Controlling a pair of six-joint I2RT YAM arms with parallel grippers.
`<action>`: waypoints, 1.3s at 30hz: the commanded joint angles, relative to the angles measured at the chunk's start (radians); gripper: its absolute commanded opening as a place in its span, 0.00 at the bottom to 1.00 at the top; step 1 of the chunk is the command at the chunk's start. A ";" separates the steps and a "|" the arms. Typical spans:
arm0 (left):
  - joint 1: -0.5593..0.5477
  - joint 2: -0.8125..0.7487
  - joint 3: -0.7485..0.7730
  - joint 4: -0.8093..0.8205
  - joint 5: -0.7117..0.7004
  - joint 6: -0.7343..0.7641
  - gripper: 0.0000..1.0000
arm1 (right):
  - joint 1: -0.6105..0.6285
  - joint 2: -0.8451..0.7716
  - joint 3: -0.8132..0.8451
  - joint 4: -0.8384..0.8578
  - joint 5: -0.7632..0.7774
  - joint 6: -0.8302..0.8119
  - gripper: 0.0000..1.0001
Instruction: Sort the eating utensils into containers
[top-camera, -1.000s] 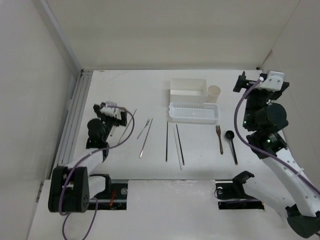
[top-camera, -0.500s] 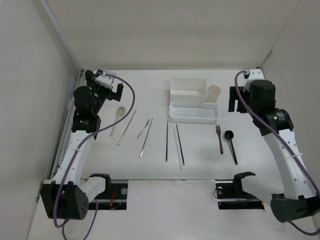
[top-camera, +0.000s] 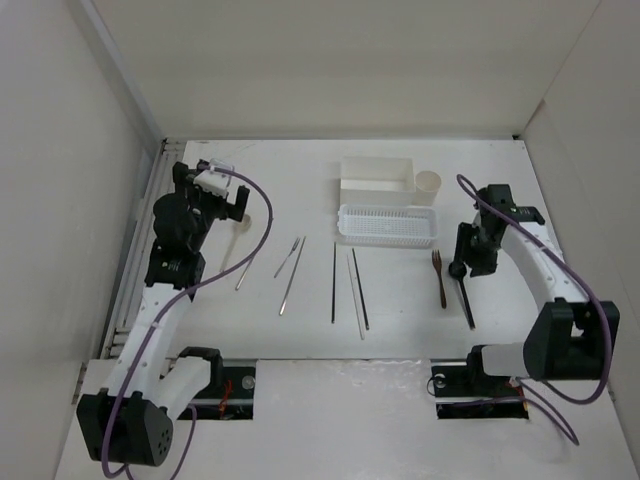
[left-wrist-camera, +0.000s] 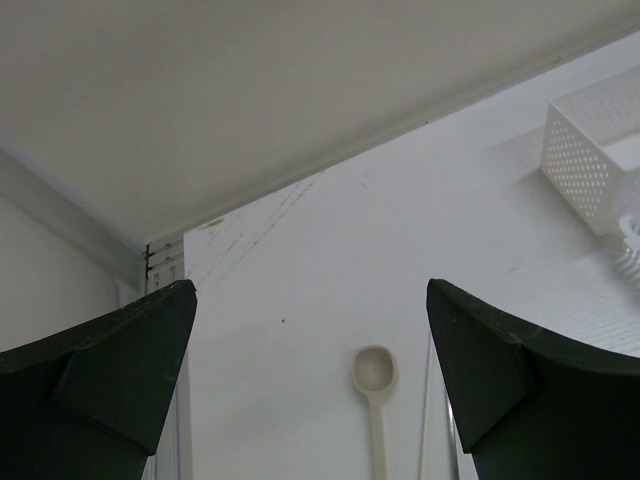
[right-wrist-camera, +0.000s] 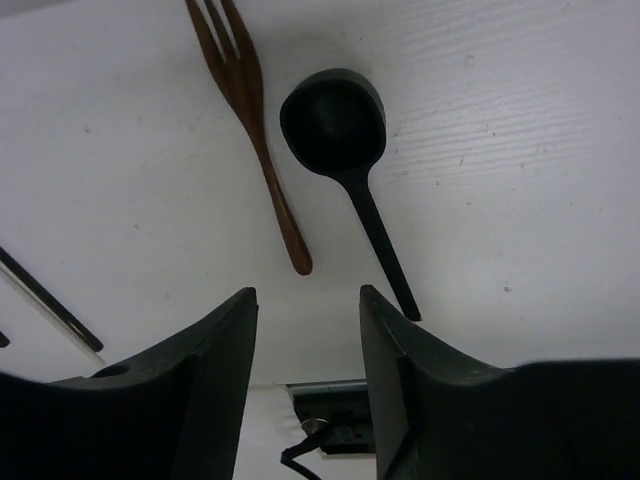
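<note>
Right tool (right-wrist-camera: 305, 295) is held partly open, empty, over the dark spoon (right-wrist-camera: 360, 205) (bowl far, handle near, flat on bench (right-wrist-camera: 500, 150)). Left tool (left-wrist-camera: 310, 290) is spread wide, empty.

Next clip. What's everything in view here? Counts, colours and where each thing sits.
box: one, white, far centre
tray: one, white perforated, just nearer than box
cup: one, cream, right of box
dark chopsticks: two, centre
pale chopstick: one, between them
silvery utensils: two, slim, left of centre
pale stick: one, further left
cream spoon: one, below left gripper
fork: one, brown, right side
black spoon: one, beside fork
left gripper: open
right gripper: open, over fork and black spoon
</note>
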 joint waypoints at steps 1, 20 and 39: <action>-0.004 -0.069 -0.033 0.045 -0.068 0.004 1.00 | -0.016 0.066 -0.010 0.015 0.032 0.053 0.53; -0.004 -0.189 -0.216 0.243 -0.217 0.016 1.00 | -0.059 0.341 -0.019 0.004 0.124 0.073 0.66; -0.004 -0.187 -0.213 0.218 -0.268 0.025 1.00 | -0.059 0.304 0.020 0.033 0.257 0.113 0.00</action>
